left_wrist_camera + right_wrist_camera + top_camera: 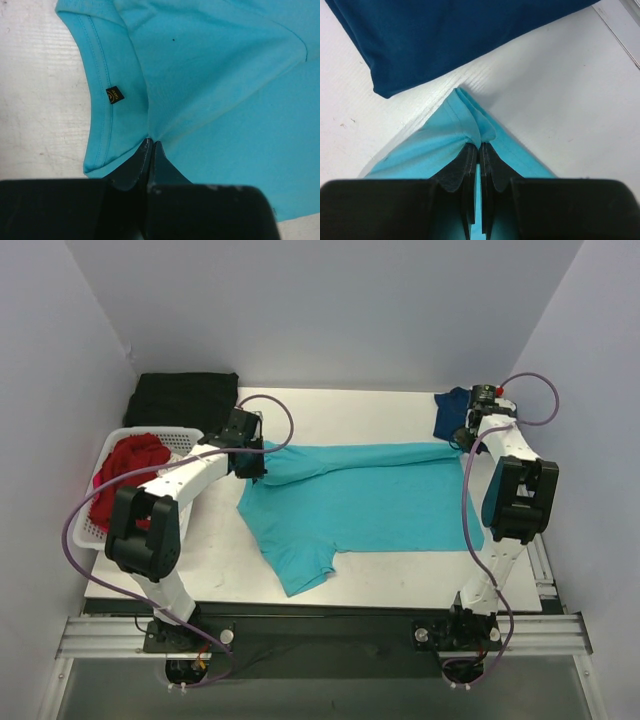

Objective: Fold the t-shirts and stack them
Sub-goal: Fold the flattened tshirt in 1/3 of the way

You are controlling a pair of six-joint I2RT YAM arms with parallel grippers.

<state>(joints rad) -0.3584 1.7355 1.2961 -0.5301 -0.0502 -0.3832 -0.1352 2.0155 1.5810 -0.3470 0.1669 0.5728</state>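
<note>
pale walls (pixel 320 310), white table (pixel 400 575)

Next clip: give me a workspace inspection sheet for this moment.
Surface: white table, few small marks.
Job's things: turquoise t-shirt spread mid-table, far edge gathered in a fold; navy t-shirt folded, far right corner; red t-shirt bunched in white basket, left.
Clutter: black cloth, far left corner.
Hands: left hand shut on turquoise t-shirt beside collar; right hand shut on its corner.
Cables: purple cable looping along each arm.
Surroundings: pale walls; metal rail at near edge.
</note>
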